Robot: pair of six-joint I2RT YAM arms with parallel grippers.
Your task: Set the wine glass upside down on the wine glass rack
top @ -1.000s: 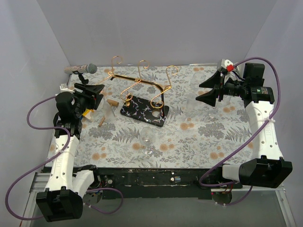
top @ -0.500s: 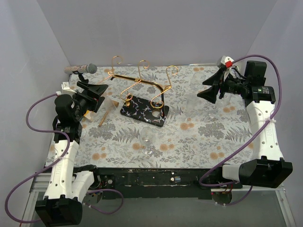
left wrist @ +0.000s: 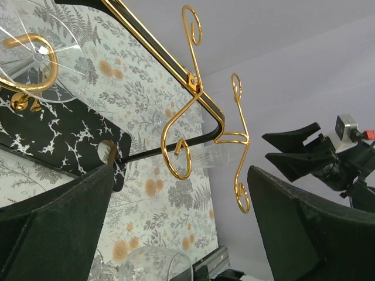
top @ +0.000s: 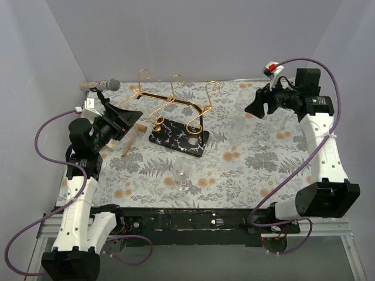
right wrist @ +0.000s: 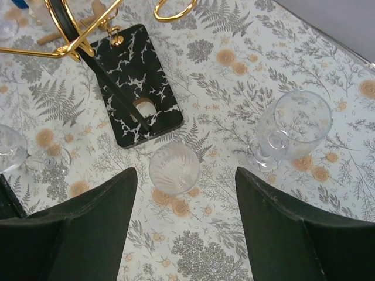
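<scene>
The gold wire rack (top: 170, 100) stands on its black veined base (top: 179, 137) at the back left, and also shows in the left wrist view (left wrist: 193, 99). There, a clear glass foot (left wrist: 41, 55) rests in one gold loop. A wine glass (top: 181, 171) stands upright on the table in front of the base. Another wine glass (top: 263, 137) stands at the right and shows in the right wrist view (right wrist: 293, 126). My left gripper (top: 130, 114) is open and empty, left of the rack. My right gripper (top: 253, 107) is open and empty, raised above the right-hand glasses.
A ribbed clear tumbler (right wrist: 174, 168) stands between the base and the right wine glass. A microphone (top: 102, 86) lies at the back left. Small wooden pieces (top: 126, 149) lie left of the base. Purple cables hang from both arms. The floral cloth (top: 246, 175) covers the table.
My left gripper has tilted up and shifted right toward the rack. My right gripper has come down and moved toward the back. The glasses on the table have not moved.
</scene>
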